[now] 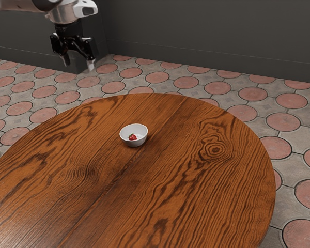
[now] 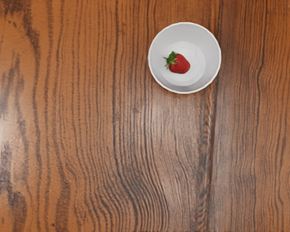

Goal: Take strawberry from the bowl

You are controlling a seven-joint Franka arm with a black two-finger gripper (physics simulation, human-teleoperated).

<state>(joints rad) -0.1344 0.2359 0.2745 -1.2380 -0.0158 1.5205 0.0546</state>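
Exterior view: black two-finger gripper [image 1: 79, 64] up high, off to side of white bowl [image 2: 184, 34], fingers spread, empty. Strawberry [image 2: 180, 64] sitting inside white bowl. Approach step imo; next: line up over white bowl, then lower.

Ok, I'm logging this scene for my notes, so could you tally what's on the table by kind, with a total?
Bowl: 1, white
Strawberry: 1, red with a green top, inside the bowl
Total: 2
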